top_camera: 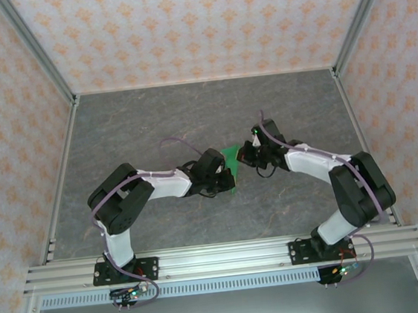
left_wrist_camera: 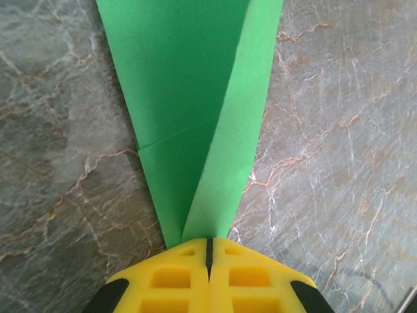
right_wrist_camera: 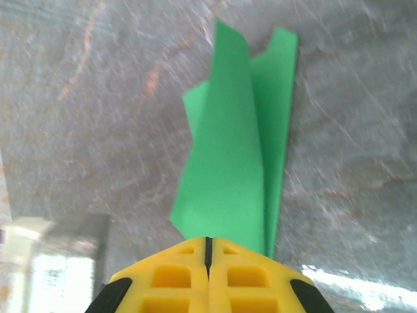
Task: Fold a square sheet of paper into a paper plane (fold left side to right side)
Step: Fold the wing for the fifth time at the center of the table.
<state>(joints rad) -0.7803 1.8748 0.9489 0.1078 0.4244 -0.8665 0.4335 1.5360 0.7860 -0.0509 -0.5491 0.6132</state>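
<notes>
One green paper sheet, one table, two arms, two grippers.
I count left arm and right arm, each ending in one: left gripper, right gripper.

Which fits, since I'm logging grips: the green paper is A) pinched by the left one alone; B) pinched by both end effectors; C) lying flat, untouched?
B: the green paper runs into the shut left end effector and the shut right end effector in their wrist views.

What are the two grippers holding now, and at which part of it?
Both hold the folded green paper. The left gripper pinches its narrow pointed end; the right gripper pinches a wider edge from the opposite side.
</notes>
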